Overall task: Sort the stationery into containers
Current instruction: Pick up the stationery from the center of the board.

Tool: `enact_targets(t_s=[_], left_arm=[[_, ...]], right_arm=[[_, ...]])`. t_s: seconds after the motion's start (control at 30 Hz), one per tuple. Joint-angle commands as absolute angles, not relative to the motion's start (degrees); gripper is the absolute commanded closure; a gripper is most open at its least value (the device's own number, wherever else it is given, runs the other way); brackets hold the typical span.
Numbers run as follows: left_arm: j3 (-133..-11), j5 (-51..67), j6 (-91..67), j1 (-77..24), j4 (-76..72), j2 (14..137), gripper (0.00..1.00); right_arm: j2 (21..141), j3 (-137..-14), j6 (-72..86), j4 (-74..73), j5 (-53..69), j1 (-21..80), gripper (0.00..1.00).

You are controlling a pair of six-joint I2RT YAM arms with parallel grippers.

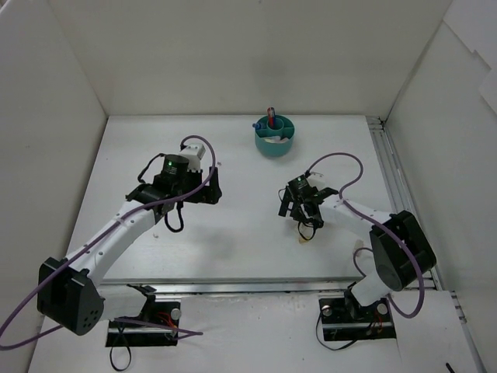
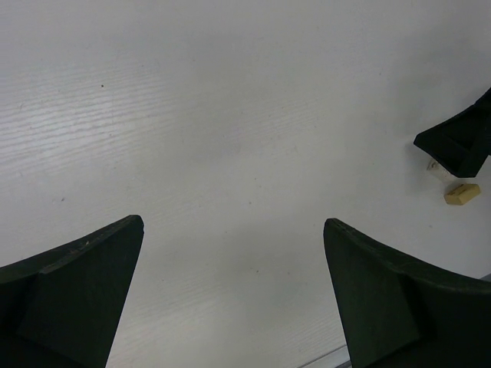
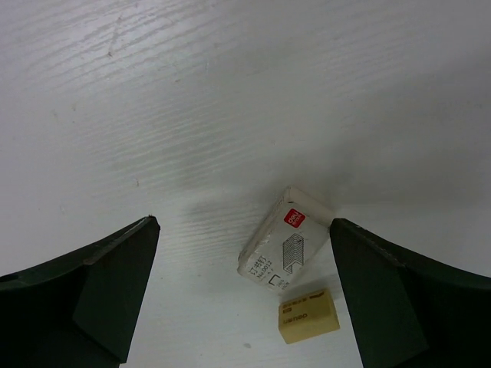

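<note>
Tabletop (image 1: 241,241) white, walls (image 1: 233,54) white; nearer than the teal cup (image 1: 275,137), left gripper (image 2: 232,222) and right gripper (image 3: 244,221) both gape open.

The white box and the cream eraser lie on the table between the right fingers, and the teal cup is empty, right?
Not empty: the top view shows the teal cup holding pens. The white box and cream eraser do lie between the right fingers.
</note>
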State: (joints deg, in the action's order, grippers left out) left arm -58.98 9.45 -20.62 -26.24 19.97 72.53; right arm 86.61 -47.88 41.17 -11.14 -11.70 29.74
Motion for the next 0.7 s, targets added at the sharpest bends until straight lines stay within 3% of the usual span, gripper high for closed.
enact_targets(t_s=[0.0, 0.47, 0.57, 0.6, 0.67], left_arm=[[-59.16, 6.42, -21.8, -26.54, 18.72, 68.74, 0.0], [-58.18, 6.06, -21.27, -26.54, 18.19, 69.34, 0.0], [-58.1, 6.15, -21.27, -26.54, 17.67, 69.35, 0.0], [-57.92, 6.24, -21.27, -26.54, 17.49, 69.35, 0.0], [-57.75, 6.33, -21.44, -26.54, 17.58, 69.17, 0.0]], right_arm=[[87.98, -48.08, 49.12, -11.16, -14.5, 30.67, 0.1], [84.99, -44.65, 53.35, -17.14, -18.19, 31.9, 0.18], [84.29, -43.95, 53.61, -17.23, -18.19, 32.17, 0.41], [84.11, -43.95, 53.53, -17.31, -18.45, 32.17, 0.55], [83.94, -44.21, 53.18, -17.31, -19.24, 32.52, 0.73]])
